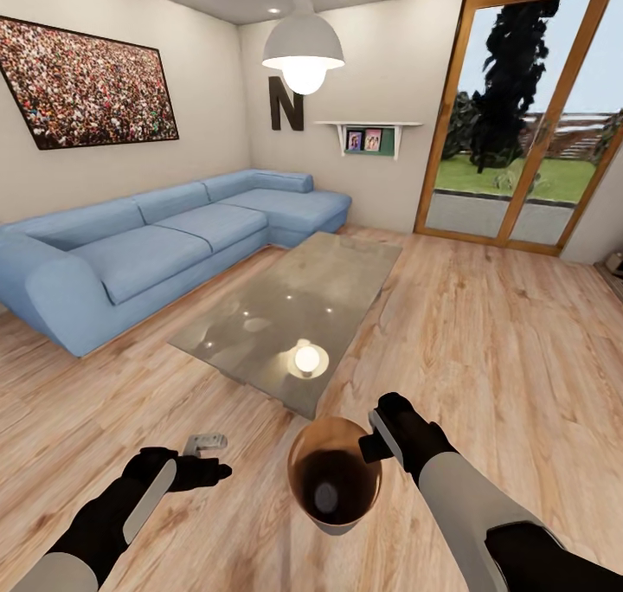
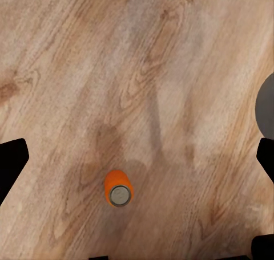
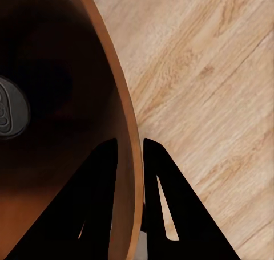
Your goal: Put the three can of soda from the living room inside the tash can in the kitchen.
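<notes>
Orange can (image 2: 118,189) under left gripper (image 1: 206,455).

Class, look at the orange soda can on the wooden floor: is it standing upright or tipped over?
Upright: the soda can shows its round grey top facing the left wrist camera, orange side foreshortened beneath.

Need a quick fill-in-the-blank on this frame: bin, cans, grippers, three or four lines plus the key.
1. The right gripper pinches the ____ of the brown bin.
2. A grey can top lies ____ the bin.
3. The orange can under the left gripper stands on the ____.
4. The sofa is ____ in colour.

Missing words: rim; inside; floor; blue
</notes>
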{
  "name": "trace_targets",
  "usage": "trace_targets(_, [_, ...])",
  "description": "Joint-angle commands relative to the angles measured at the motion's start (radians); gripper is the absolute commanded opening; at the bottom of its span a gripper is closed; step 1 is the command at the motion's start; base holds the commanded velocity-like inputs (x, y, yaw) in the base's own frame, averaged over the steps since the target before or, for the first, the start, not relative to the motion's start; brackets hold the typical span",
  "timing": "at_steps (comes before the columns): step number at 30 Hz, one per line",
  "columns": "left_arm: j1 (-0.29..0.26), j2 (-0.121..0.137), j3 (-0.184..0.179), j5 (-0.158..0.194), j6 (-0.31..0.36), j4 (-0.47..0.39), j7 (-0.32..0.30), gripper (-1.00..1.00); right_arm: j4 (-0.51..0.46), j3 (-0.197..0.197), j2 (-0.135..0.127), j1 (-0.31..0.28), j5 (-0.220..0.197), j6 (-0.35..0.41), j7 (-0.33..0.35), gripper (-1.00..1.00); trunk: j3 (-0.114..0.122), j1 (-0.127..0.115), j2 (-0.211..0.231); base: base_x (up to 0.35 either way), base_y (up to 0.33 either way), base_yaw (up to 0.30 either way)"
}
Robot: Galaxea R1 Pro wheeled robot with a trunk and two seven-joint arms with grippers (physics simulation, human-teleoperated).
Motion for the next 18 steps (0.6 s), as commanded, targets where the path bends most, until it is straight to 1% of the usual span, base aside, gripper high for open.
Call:
trace_targets(1, [0.0, 0.0, 0.0, 0.0, 0.0, 0.0, 0.0, 1.0, 0.0, -0.001, 0.0, 0.0, -0.017, 0.0, 0.005, -1.0, 0.0, 0.0, 0.0, 0.001, 0.0, 0.0])
trace_targets(12, [0.0, 0.0, 0.0, 0.0, 0.0, 0.002, -0.001, 1.0, -0.002, -0.005, -0.003, -0.001, -0.014, 0.01, 0.005, -1.0, 0.0, 0.0, 0.0, 0.0, 0.0, 0.0])
trace_targets(18, [0.0, 0.0, 0.0, 0.0, 0.0, 0.002, -0.001, 1.0, -0.003, -0.031, -0.01, -0.002, -0.017, 0.036, 0.007, -1.0, 0.0, 0.0, 0.0, 0.0, 0.0, 0.0])
